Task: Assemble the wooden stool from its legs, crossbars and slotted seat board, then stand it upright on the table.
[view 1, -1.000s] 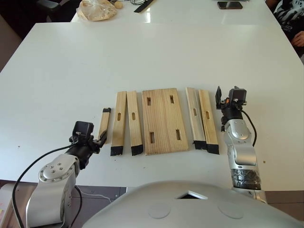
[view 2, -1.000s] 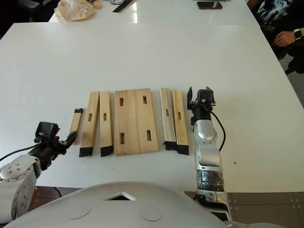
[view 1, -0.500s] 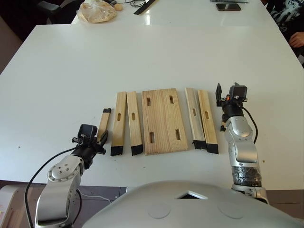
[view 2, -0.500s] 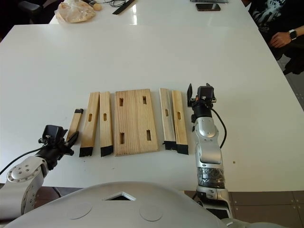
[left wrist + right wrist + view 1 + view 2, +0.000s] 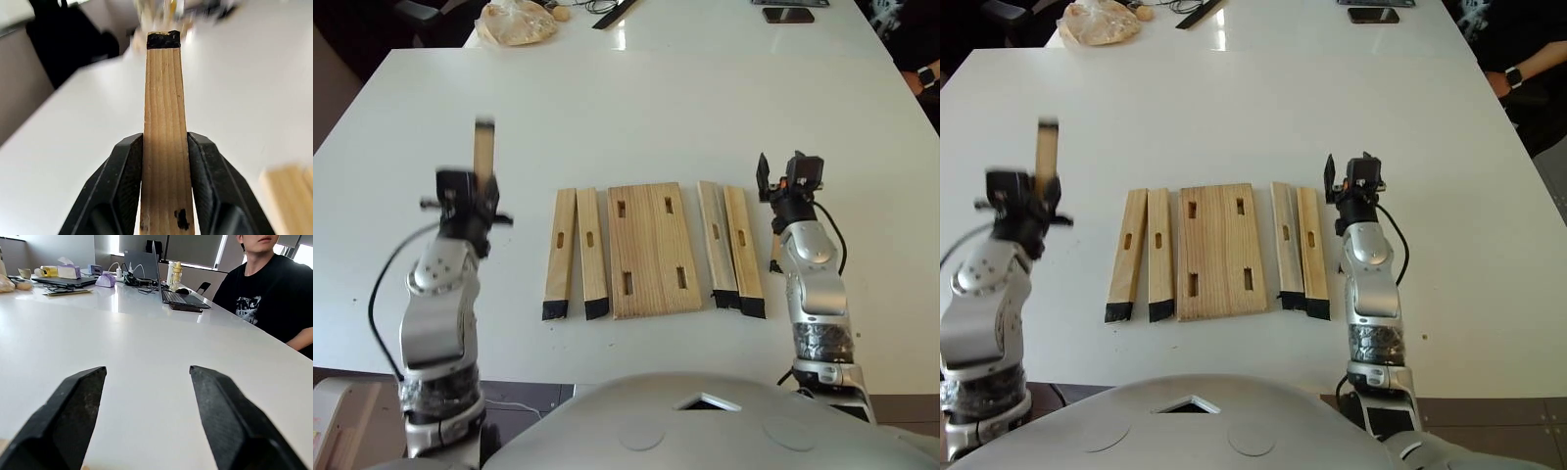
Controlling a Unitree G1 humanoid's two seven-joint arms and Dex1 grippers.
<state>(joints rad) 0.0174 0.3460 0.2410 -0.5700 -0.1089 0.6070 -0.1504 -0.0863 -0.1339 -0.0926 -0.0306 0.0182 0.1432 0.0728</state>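
1. Crossbar (image 5: 484, 147): a second ago it lay flat on the table (image 5: 656, 108) beside the left legs (image 5: 576, 253). It is now held roughly level in the air at the middle left of the frame, black tip foremost.
2. Left gripper (image 5: 165, 139): clamped on the crossbar's near part, one finger against each side.
3. Right gripper (image 5: 146, 368): fingers spread, holding nothing, starting to move up and forward, just right of the right legs (image 5: 729, 250).
4. Seat board (image 5: 651, 250): flat at frame centre, slots showing, between the two leg pairs, undisturbed.
5. Meaning: one part is picked up, but no joint is made yet, so assembly has barely begun.
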